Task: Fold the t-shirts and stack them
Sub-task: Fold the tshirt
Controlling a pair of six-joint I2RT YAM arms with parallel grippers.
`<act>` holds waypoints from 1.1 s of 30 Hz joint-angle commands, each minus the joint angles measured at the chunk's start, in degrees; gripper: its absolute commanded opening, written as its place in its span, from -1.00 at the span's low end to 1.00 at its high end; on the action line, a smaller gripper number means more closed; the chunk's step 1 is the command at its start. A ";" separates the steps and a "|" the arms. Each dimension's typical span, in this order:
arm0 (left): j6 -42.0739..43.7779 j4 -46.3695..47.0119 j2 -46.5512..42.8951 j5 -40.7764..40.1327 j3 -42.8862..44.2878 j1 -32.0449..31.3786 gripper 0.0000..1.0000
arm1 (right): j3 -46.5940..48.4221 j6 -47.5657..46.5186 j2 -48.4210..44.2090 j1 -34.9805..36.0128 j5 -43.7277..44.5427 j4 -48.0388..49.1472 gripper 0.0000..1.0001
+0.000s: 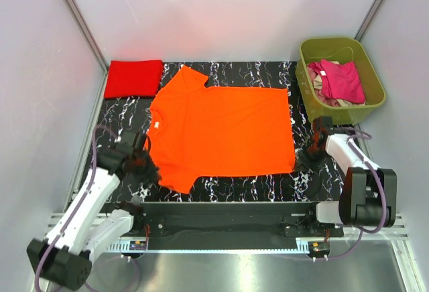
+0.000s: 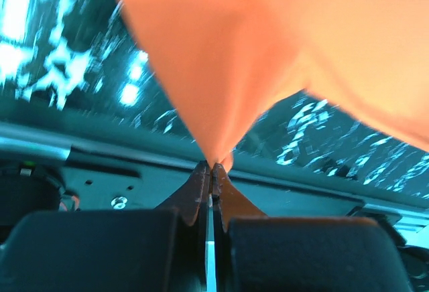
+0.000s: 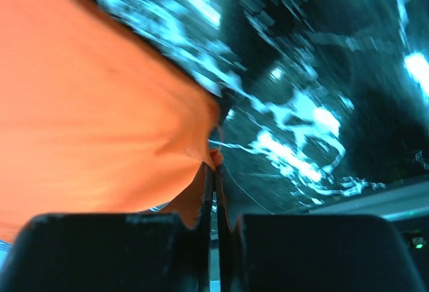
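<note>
Both wrist views show what the overhead hides: left pincer (image 2: 212, 166) and right pincer (image 3: 214, 165) each clamped on a near corner of the orange t-shirt (image 1: 221, 128). It is spread over the black marbled counter (image 1: 268, 185), its near edge lifted; farther, a folded red t-shirt (image 1: 134, 78), olive tub (image 1: 375, 101), white walls (image 1: 221, 11).

One orange t-shirt (image 1: 224, 128); one red t-shirt (image 1: 134, 78); one magenta pink t-shirt (image 1: 345, 81); one beige garment (image 1: 333, 102); one olive-green tub (image 1: 376, 95); one black marbled surface (image 1: 268, 185).

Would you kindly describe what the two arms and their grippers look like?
The left arm and right arm have white links, black joints and a lilac cable looping alongside. The left gripper and right gripper are black, their fingers tapering to thin tips.
</note>
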 commanded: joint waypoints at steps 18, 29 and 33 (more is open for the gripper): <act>14.17 12.69 47.63 -6.34 44.51 4.37 -1.00 | 25.85 -10.75 21.84 0.01 -1.27 1.61 -1.00; 16.46 12.43 52.64 -4.41 48.64 8.60 -1.00 | 28.67 -9.09 23.34 0.01 0.57 2.31 -1.00; 17.24 12.00 52.73 -4.41 49.00 10.17 -1.00 | 28.76 -8.12 22.72 0.01 -0.13 3.62 -1.00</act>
